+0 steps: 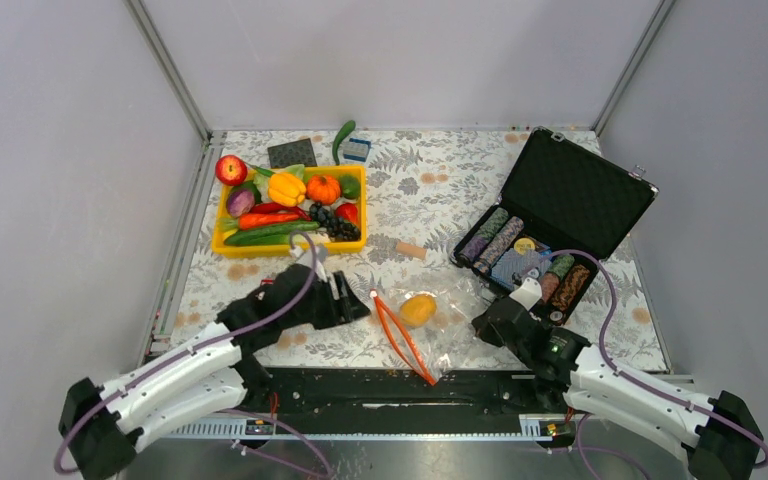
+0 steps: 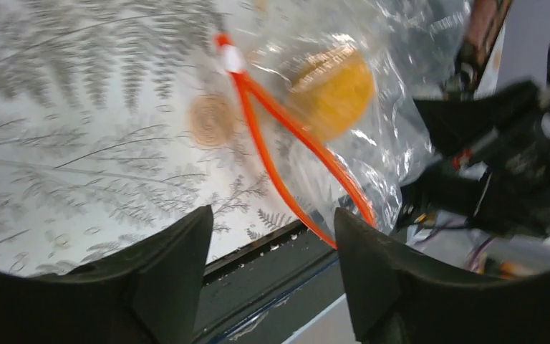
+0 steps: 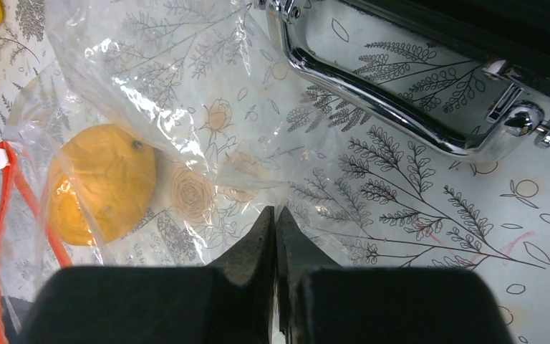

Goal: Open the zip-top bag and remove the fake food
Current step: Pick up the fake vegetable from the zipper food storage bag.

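The zip-top bag (image 1: 455,318) lies flat on the bench (image 1: 430,190) near its front edge, between the two arms. One yellow-orange fruit (image 1: 418,309) sits inside, close to the mouth. The orange zip strip (image 1: 400,340) faces the left arm and its two halves part in a narrow V, so the mouth looks at least partly open. The right end effector (image 3: 276,215) has its fingers pressed together on the clear film at the end away from the zip, most likely to anchor the bag while the other arm works at the mouth. The left end effector (image 2: 272,215) stands just beside the zip strip, fingers spread with nothing between them, seemingly placed to reach for a lip of the strip or the fruit. Farther off are a yellow tray (image 1: 222,240) of other food at the back left and an open black case (image 1: 580,185) at the right. How far the zip has parted is hard to judge under the crinkled glare, the left wrist view is blurred, and how much film the right fingers hold is hidden between them.
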